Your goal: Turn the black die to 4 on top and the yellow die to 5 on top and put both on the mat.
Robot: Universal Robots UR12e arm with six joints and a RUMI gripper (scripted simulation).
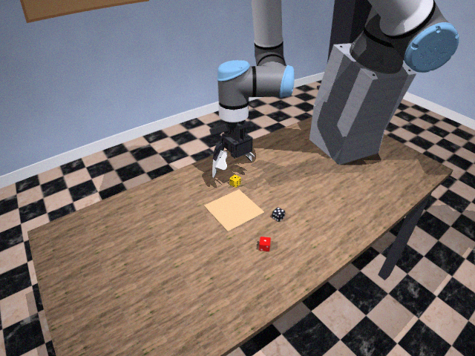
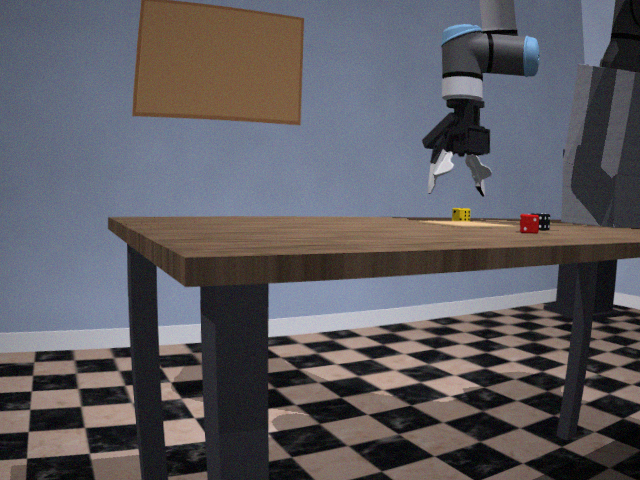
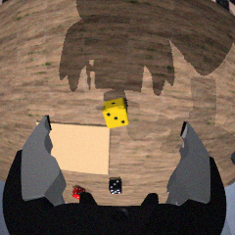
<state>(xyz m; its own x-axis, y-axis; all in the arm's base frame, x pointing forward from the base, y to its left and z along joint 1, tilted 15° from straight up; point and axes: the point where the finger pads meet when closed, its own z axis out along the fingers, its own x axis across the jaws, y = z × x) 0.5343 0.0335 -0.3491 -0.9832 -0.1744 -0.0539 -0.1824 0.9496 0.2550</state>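
My gripper [image 1: 233, 167] [image 2: 455, 194] [image 3: 117, 119] is open and empty, with its fingertips above the yellow die. The yellow die [image 1: 234, 181] [image 2: 461, 214] [image 3: 116, 113] lies flat on the table just off the mat [image 1: 234, 211] [image 3: 80, 149], near its back corner. In the wrist view its larger face, which looks like the top, shows 3; a narrow side shows 1. The black die [image 1: 278, 214] [image 2: 544, 221] [image 3: 115, 186] sits flat right of the mat, its top apparently 5. The red die [image 1: 264, 244] [image 2: 528, 223] [image 3: 78, 192] sits flat in front, with 1 on top.
The wooden table [image 1: 153, 268] [image 2: 310, 237] carries the arm's grey pedestal [image 1: 356, 115] at the back right. The black and red dice stand fairly near each other, apart from the yellow die. The arm's shadow falls around the yellow die. The table's back edge runs behind the gripper.
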